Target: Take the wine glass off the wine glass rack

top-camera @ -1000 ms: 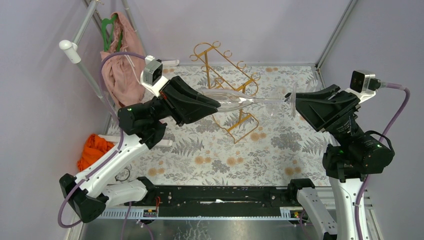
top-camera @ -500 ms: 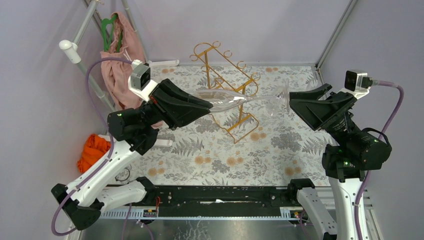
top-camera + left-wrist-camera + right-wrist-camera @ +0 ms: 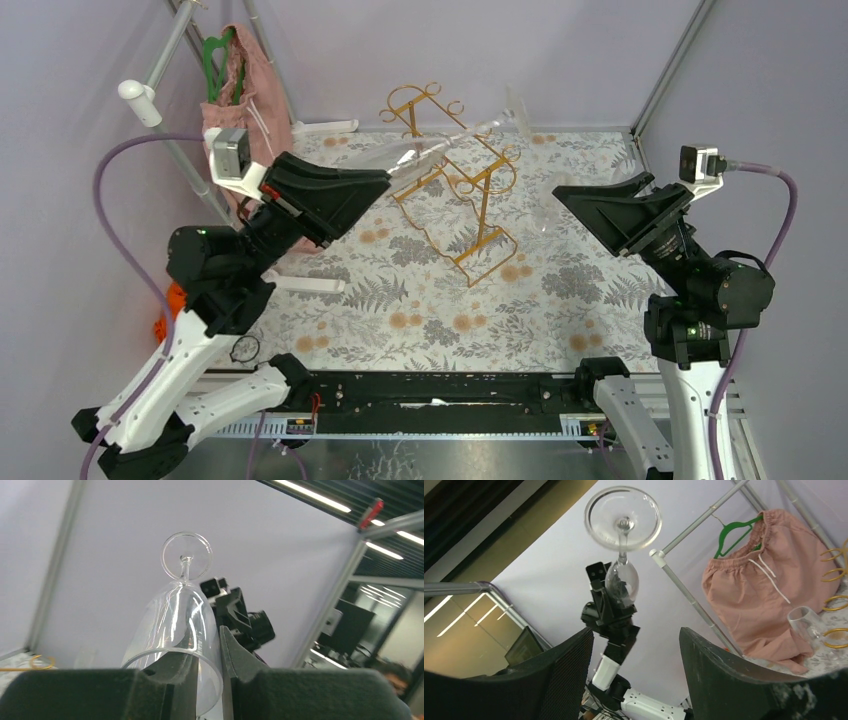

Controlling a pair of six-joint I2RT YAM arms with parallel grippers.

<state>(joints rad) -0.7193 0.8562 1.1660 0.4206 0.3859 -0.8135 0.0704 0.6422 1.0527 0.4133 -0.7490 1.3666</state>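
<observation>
1 second on, left gripper [image 3: 380, 180] clamps the raised wine glass [image 3: 430, 152]; right gripper [image 3: 635, 630] has spread wide.

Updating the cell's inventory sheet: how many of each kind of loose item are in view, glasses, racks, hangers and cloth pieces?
wine glass: 2 (one held, one beside the rack)
wine glass rack: 1
green hanger: 1
pink garment: 1
orange cloth: 1
Total: 6
</observation>
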